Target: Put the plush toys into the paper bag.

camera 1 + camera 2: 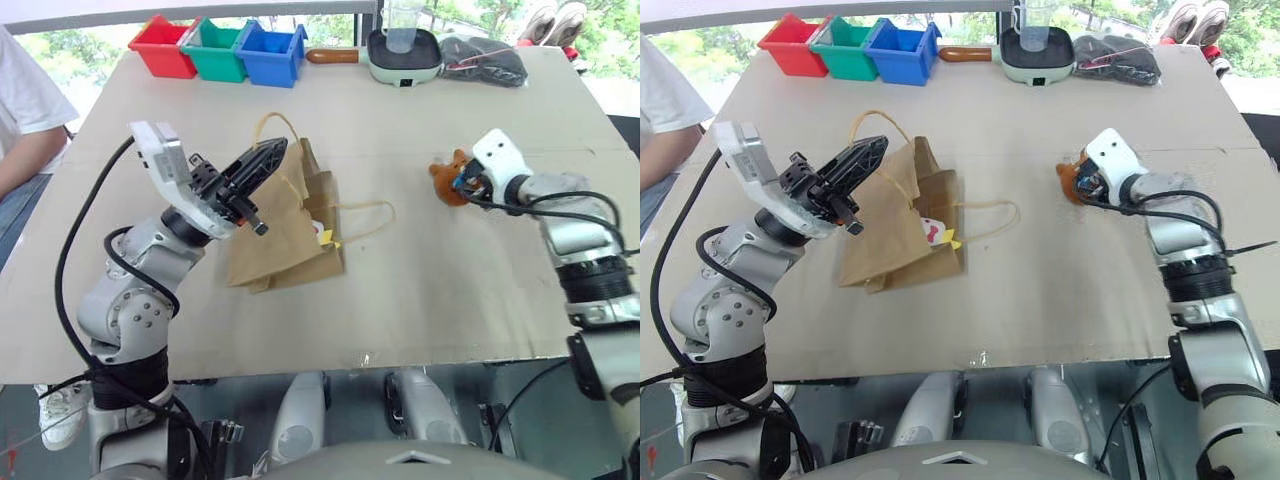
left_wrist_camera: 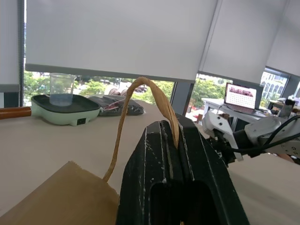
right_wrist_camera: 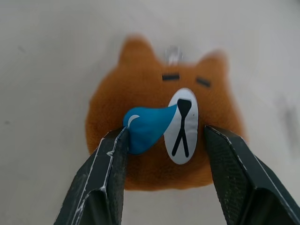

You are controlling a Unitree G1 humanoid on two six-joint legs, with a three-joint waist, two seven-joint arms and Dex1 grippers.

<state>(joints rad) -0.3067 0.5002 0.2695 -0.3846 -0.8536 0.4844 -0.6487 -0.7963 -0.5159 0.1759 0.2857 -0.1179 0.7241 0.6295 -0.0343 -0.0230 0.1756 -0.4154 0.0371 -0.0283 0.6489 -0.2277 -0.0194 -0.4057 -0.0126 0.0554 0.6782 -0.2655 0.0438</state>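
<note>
Right pincer [image 3: 161,154] released, fingers straddling the bear head [image 3: 164,136] directly ahead on the table [image 1: 450,290]; left pincer [image 1: 245,185] clenched on the paper bag [image 1: 275,235] handle.

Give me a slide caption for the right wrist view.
Right tool, fingers open, straddling the brown bear head lying on the table.
</note>
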